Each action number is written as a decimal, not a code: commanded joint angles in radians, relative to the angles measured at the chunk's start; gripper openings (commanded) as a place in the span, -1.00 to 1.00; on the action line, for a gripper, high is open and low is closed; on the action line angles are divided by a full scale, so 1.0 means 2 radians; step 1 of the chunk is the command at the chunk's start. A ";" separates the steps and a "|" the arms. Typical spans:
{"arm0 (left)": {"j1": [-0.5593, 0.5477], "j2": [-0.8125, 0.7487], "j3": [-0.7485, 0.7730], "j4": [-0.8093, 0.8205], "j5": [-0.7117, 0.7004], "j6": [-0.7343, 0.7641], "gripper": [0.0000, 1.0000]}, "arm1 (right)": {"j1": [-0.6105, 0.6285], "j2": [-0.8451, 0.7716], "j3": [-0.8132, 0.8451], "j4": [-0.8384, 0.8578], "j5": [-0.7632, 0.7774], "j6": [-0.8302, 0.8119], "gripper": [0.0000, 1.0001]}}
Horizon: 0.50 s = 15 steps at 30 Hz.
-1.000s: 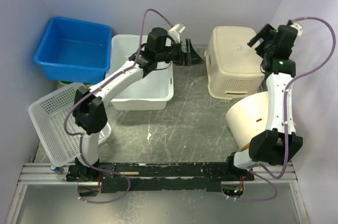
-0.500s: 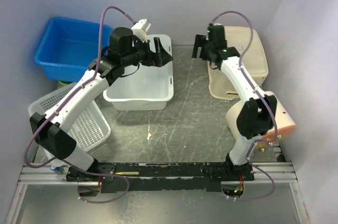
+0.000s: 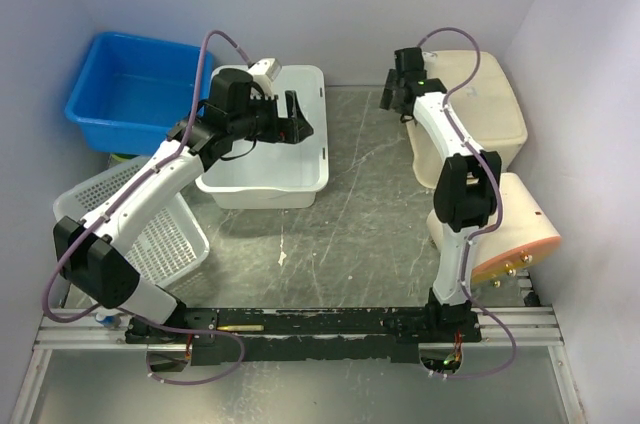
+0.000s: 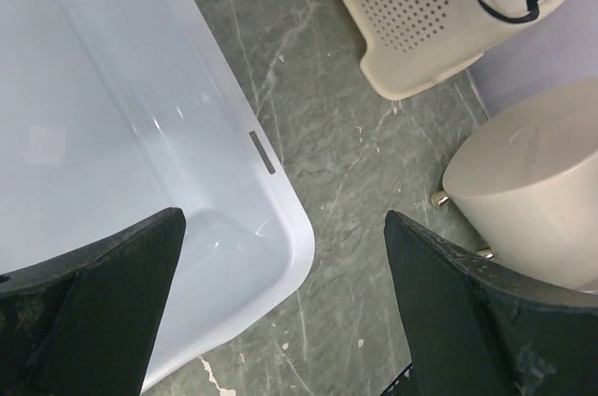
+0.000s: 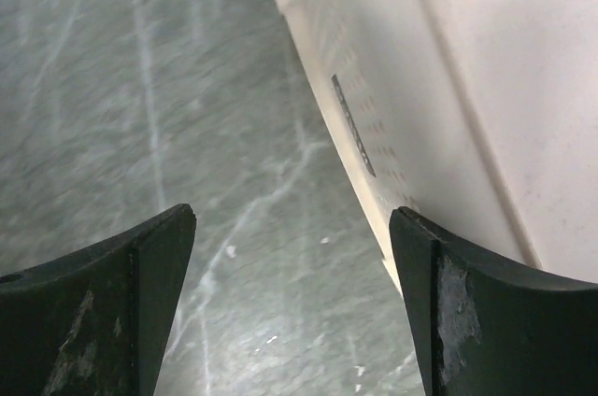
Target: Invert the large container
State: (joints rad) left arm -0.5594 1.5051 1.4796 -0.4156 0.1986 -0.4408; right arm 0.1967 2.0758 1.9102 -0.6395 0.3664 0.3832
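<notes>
A large white tub [image 3: 290,169] stands open side up at the back middle. My left gripper [image 3: 298,117] hovers open and empty above its right part; in the left wrist view [image 4: 280,303] the tub's rounded corner [image 4: 271,256] lies between the fingers. A beige perforated basket [image 3: 485,114] lies bottom up at the back right. My right gripper [image 3: 391,96] is open and empty just left of it; the right wrist view [image 5: 290,303] shows the basket's wall [image 5: 439,106] beside the right finger, with bare table between the fingers.
A beige round footstool [image 3: 510,229] lies on its side at the right, and also shows in the left wrist view [image 4: 533,181]. A blue tub [image 3: 135,89] sits at the back left. A white mesh basket [image 3: 150,234] leans at the left front.
My left gripper has drawn back left from the table's middle to above the white tub. My right gripper has swung from the back right corner to the beige basket's left side.
</notes>
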 commanded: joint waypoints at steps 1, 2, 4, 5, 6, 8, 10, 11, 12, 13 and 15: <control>0.003 -0.011 0.000 -0.004 0.009 0.017 0.99 | -0.022 -0.007 0.002 -0.008 0.041 0.029 0.73; 0.003 -0.003 0.006 -0.009 0.012 0.018 0.99 | -0.022 -0.007 0.003 -0.009 0.039 0.031 0.73; 0.003 0.006 0.014 -0.019 0.013 0.020 0.99 | -0.020 -0.008 0.004 -0.007 0.030 0.035 0.73; 0.003 0.007 0.014 -0.020 0.013 0.020 0.99 | -0.019 -0.009 0.005 -0.005 0.026 0.036 0.73; 0.003 0.006 0.011 -0.018 0.013 0.019 0.99 | -0.016 -0.010 0.008 -0.004 0.025 0.037 0.73; 0.003 0.001 0.007 -0.014 0.009 0.017 0.99 | -0.012 -0.011 0.015 -0.005 0.014 0.034 0.73; 0.003 -0.003 0.006 -0.020 -0.006 0.019 0.99 | -0.006 -0.020 0.015 0.000 -0.015 0.032 0.73; 0.003 -0.006 0.008 -0.027 -0.024 0.021 0.99 | 0.001 -0.038 0.007 0.012 -0.036 0.031 0.73; 0.003 -0.008 0.011 -0.037 -0.038 0.024 0.99 | 0.009 -0.054 -0.005 0.026 -0.056 0.028 0.72; 0.003 -0.010 0.014 -0.047 -0.056 0.027 0.99 | 0.018 -0.070 -0.022 0.047 -0.082 0.026 0.73; 0.003 -0.019 0.014 -0.068 -0.092 0.030 0.99 | 0.041 -0.098 -0.054 0.081 -0.137 0.025 0.72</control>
State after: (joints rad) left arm -0.5579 1.5089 1.4780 -0.4706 0.1547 -0.4129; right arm 0.2043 2.0266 1.8698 -0.6098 0.2886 0.4366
